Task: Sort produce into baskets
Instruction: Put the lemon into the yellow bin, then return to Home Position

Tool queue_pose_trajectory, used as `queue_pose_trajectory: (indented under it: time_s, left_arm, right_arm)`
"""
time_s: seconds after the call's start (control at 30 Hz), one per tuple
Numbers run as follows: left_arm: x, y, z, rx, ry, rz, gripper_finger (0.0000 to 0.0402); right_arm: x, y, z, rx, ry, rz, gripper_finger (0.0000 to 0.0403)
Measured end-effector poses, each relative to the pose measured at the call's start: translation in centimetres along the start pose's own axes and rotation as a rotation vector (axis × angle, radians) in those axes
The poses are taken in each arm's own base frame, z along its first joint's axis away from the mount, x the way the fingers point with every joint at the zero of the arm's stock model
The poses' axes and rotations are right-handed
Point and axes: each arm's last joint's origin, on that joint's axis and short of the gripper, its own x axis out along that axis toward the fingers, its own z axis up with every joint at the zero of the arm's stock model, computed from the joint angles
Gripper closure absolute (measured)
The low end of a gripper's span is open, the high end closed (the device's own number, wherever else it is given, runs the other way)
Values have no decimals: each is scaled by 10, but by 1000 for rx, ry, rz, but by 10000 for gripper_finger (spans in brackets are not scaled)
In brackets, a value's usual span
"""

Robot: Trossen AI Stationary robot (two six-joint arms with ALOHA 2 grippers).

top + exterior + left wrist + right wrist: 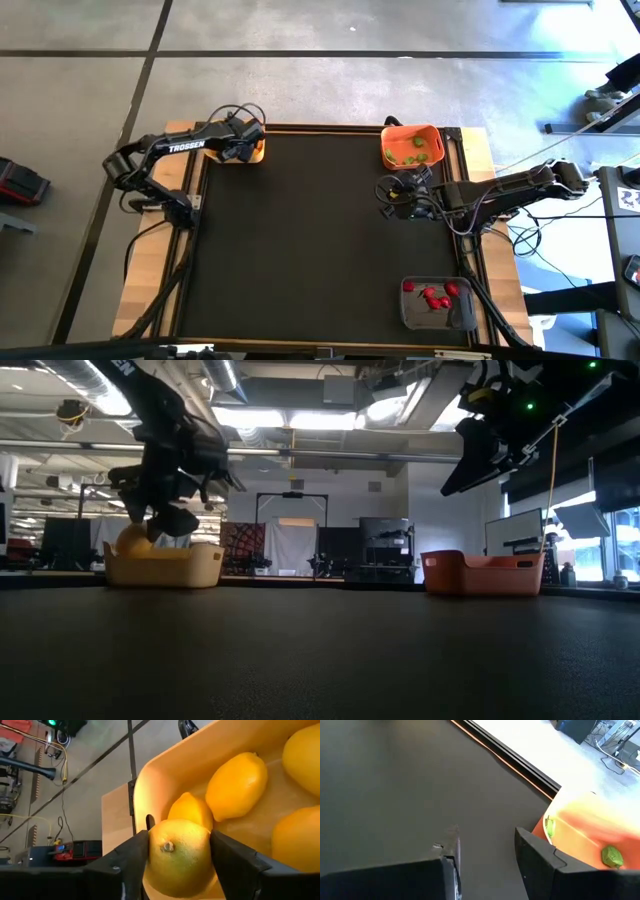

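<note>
I'm holding my left gripper (pixel 180 857) over the yellow basket (pixel 254 152), fingers flanking a lemon (pixel 179 856); whether they're gripping or releasing, I cannot tell. It's looking light, hard, smooth and round, so I'm pinching its middle. My right gripper (pixel 485 845) is hanging parted, holding nothing, beside the orange basket (pixel 412 146).

Only legible txt: white "TROSSEN" on left arm (pixel 186 147), high view; nothing else readable.
</note>
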Motion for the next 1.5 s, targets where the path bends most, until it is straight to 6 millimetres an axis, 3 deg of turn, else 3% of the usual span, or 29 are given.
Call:
queue_pose_trajectory:
  time_s: [0.2,0.4,1.0,1.13,1.5]
  left_arm:
    - [4,3,1,4,33,-21,158]
    - [-5,-2,-2,74,15,-65,152]
    - [-79,31,-13,27,-270,-482,152]
    - [-93,33,-15,44,-344,-584,175]
    - [-134,26,-30,148,-543,-770,302]
  right_arm:
    - [0,0,0,-1,0,0,274]
    - [0,0,0,-4,0,0,274]
    - [0,3,3,2,-11,38,274]
    - [0,4,4,15,-14,58,274]
    - [0,4,4,14,-12,60,274]
